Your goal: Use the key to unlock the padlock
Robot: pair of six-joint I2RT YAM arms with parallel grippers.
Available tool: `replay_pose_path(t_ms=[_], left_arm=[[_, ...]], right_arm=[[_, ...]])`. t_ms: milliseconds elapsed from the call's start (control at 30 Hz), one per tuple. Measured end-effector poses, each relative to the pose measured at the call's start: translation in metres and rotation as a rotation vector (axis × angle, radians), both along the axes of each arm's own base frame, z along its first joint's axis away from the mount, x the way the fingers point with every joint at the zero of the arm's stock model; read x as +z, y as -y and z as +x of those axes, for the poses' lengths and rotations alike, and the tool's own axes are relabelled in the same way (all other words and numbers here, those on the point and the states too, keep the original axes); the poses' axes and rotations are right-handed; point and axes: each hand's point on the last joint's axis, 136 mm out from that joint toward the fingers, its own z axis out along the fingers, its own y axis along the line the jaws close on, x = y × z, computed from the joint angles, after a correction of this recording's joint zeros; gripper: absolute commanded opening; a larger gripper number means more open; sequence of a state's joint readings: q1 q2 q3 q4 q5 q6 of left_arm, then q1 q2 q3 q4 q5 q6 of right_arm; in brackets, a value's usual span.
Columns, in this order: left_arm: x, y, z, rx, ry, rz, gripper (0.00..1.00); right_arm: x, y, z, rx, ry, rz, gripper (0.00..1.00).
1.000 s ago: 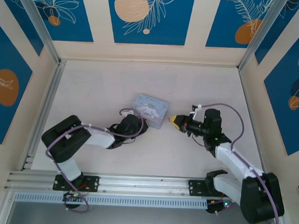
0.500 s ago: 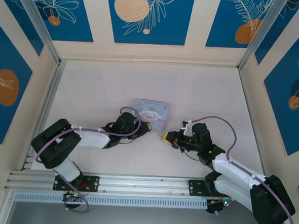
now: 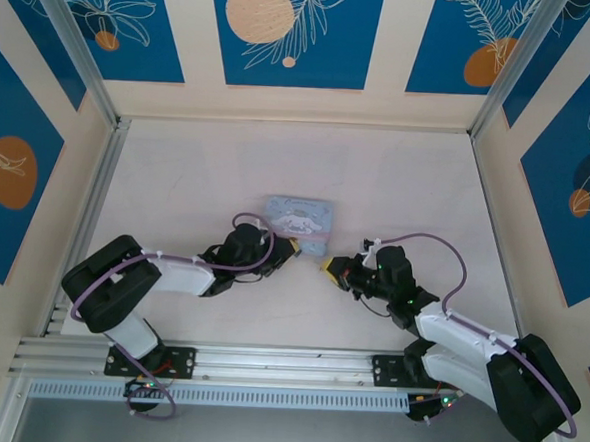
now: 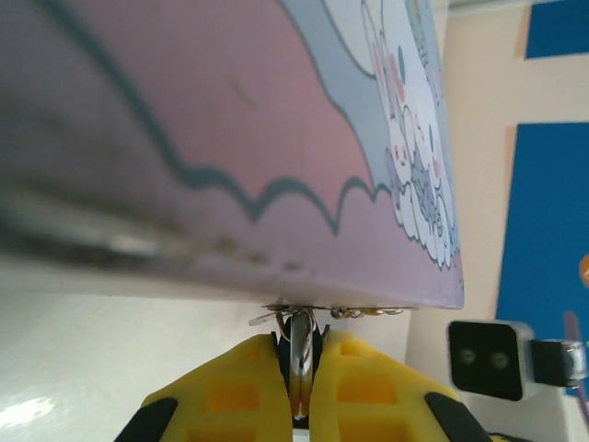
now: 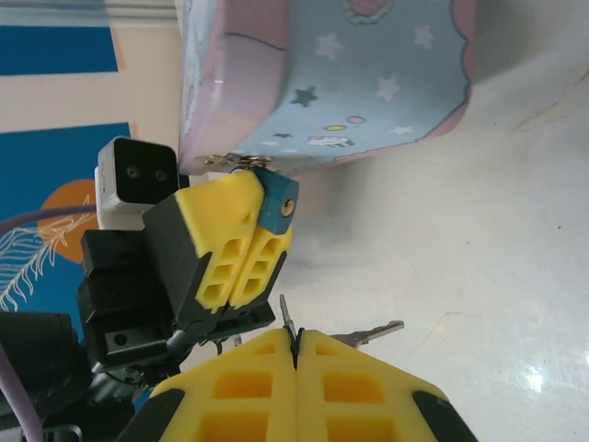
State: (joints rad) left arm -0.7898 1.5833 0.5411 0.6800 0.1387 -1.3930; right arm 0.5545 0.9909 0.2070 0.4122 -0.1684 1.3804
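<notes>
White-and-black arms (image 3: 187,275), purple cables (image 3: 430,236), ribbed yellow fingers (image 5: 241,373).

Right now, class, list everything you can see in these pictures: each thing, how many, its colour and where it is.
Tin box: one, pale blue and pink, cartoon print, mid-table.
Padlock: one, small, blue, pinched by the left gripper at the tin's edge.
Key: one, silver, pinched by the right gripper, tip toward the padlock; another silver piece juts out beside it.
Table: one, whitish, under everything.
Wall panels: several, blue with orange circles, around the table.
Left gripper: one, yellow fingers, shut on the padlock.
Right gripper: one, yellow fingers, shut on the key.
Left arm, right arm: black and white, purple cables, bases at the near edge.
</notes>
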Motion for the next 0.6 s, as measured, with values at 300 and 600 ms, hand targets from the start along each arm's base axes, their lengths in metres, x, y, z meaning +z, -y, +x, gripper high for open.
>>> replay_pose_path(t_ms=[300,600], left_arm=[[0.016,0.000,0.011,0.087,-0.016,-0.108,0.00],[0.022,0.000,0.014,0.112,-0.024,-0.145,0.00]], right_arm=[[-0.007,-0.003,0.011,-0.033,-0.022,0.001,0.00],[-0.001,-0.007,0.024,-0.064,-0.010,0.040,0.00]])
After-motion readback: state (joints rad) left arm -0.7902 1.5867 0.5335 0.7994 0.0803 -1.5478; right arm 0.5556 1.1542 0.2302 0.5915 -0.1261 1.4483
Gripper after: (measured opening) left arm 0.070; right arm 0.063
